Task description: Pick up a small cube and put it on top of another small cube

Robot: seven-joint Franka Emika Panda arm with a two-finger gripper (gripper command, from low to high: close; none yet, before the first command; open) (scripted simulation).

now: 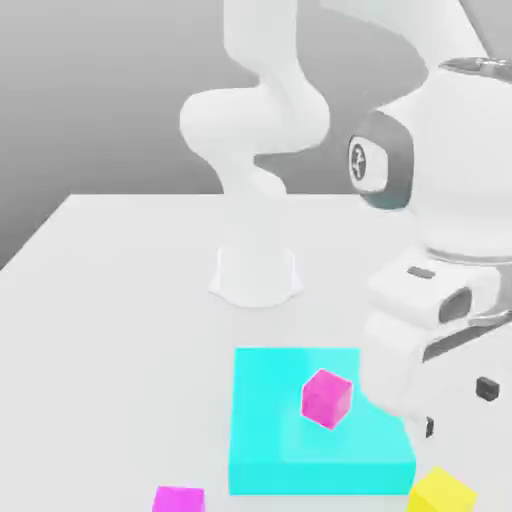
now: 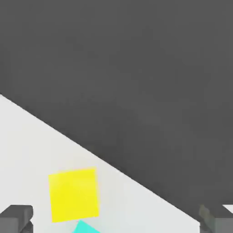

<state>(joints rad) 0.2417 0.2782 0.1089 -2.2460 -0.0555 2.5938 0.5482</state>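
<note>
Nearest in the exterior view, a small bright yellow cube point(image 1: 441, 492) sits by the near corner of the block towards the exterior view's right, its lower part cut off by the frame; whether the two touch I cannot tell. A small magenta-purple cube point(image 1: 179, 499), also cut off at the bottom edge, is on the exterior view's left. The gripper point(image 2: 116, 219) stands wide open with nothing in its grasp; in the hand view its fingertips are cropped at the frame, and the yellow cube appears between their lines, on the white table point(image 1: 120, 350). A cyan corner shows beside that cube, and a dark grey area lies past the table's edge.

Farther back is the flat, square cyan block point(image 1: 275, 420), its far corner on the exterior view's right hidden behind the white arm's hand point(image 1: 430, 330). A small pink-magenta cube point(image 1: 327, 399) appears on the block, turned at an angle. Farthest, the white robot base point(image 1: 255, 275) stands on the table, pale and hard to separate from it.
</note>
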